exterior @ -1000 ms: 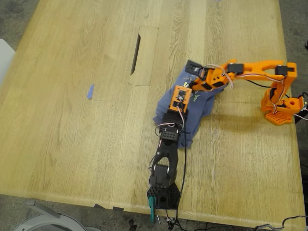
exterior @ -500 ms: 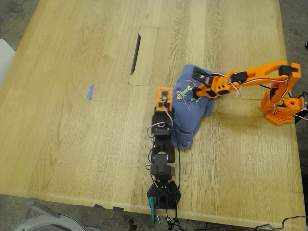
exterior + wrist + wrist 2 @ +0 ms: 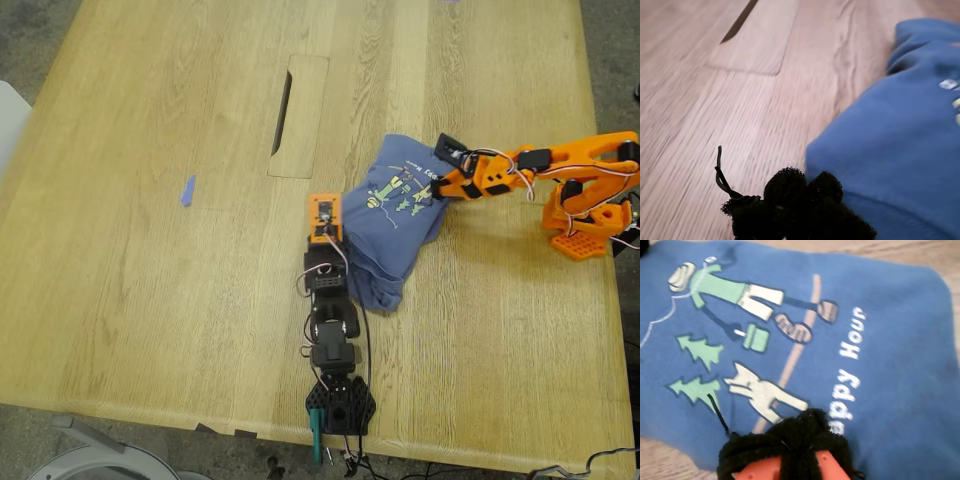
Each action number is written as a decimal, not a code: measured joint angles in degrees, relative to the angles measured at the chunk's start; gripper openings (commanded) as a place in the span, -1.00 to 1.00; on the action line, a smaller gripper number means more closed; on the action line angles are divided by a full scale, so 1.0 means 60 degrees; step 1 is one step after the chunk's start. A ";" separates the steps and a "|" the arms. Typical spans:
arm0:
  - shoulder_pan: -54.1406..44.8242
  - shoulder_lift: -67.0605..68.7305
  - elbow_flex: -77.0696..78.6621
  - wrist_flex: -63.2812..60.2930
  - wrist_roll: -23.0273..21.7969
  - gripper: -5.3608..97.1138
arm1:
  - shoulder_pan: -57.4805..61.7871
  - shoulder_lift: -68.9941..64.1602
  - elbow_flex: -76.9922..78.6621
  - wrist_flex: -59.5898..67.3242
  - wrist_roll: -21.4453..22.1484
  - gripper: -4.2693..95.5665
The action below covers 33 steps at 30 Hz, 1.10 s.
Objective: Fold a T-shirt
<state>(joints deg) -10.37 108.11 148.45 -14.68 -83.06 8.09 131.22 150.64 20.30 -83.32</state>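
T-shirt point(image 3: 398, 215) sits bunched in a compact bundle on the table point(image 3: 150, 120), print side up, toward the table's edge on the exterior view's right, just beside the slot cover point(image 3: 298, 115) set into the wood. Our first gripper point(image 3: 322, 212), on the black arm point(image 3: 330, 330), rests at the bundle's edge nearest the tabletop's middle; in the first wrist view its padded tips look pressed together with nothing between them, cloth just beside them. Our second gripper point(image 3: 447, 152), on the orange arm point(image 3: 545, 165), sits at the bundle's opposite edge over the printed chest; we cannot tell how far apart its jaws are or whether it has cloth. We judge the step as between folds: one fold laid, both claws off to the sides. Next move likely calls for re-gripping a free edge and doubling the bundle over, keeping layers aligned. A small blue scrap point(image 3: 187, 190) lies well apart.
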 measured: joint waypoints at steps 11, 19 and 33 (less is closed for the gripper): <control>-0.0308 0.2344 0.0645 0.1289 0.0088 -0.90 | 0.1245 0.2695 0.0352 0.2432 0.0000 -0.91; 0.0586 0.6328 0.0557 0.4351 0.0571 -0.90 | 0.0630 0.0190 -0.4146 0.3984 -0.0103 -0.91; 0.3794 0.1787 -0.1333 0.2417 0.0674 -0.90 | -0.1641 -0.6343 -0.8481 0.1538 -0.0103 -0.91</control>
<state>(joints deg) 12.39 118.83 140.45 -0.18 -79.01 -1.76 93.16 99.76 29.53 -83.94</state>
